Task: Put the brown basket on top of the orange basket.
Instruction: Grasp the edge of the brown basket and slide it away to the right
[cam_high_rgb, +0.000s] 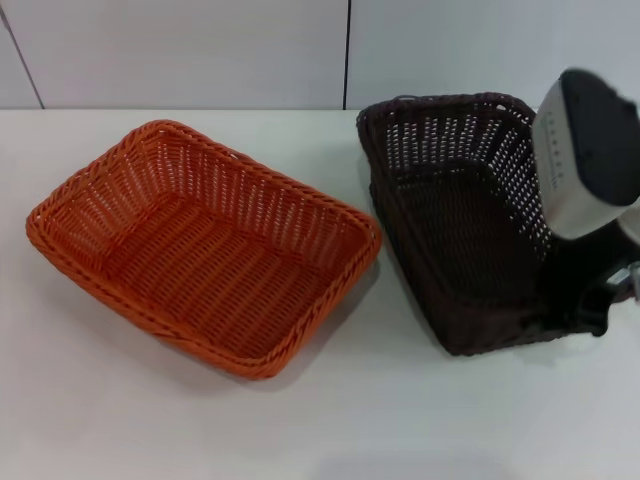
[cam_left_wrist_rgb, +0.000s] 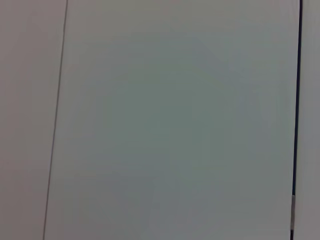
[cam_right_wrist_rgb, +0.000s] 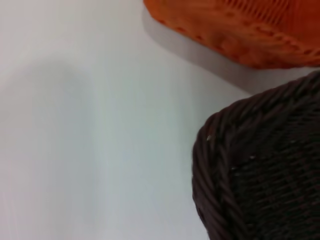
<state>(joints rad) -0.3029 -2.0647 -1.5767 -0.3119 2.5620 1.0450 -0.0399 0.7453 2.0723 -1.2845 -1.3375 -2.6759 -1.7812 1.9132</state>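
- While the brown basket (cam_high_rgb: 455, 215) sits flat on the right of the white desk (cam_high_rgb: 120, 420), its open mouth facing up, the right arm reaches down to its right rim.
- The right gripper (cam_high_rgb: 600, 300) is at the basket's near-right edge; it appears to have hold of the rim there, but whether its fingers are spread or pinching cannot be told, since the arm's grey housing and the dark weave hide them.
- The right wrist view shows a braided corner of the brown basket close up, with the orange one beyond it across a strip of bare desk.
- The orange basket (cam_high_rgb: 205, 245) lies flat and upright just left of the brown one, the two near each other, with nothing in it.
- The left gripper is not in view; its wrist camera faces only a plain wall panel.
- Judged from here, the step in hand is the lift: the basket should come fully clear of the desk, level out, travel left, and come down with its sides lined up with the orange rim so it nests rather than catching on it.
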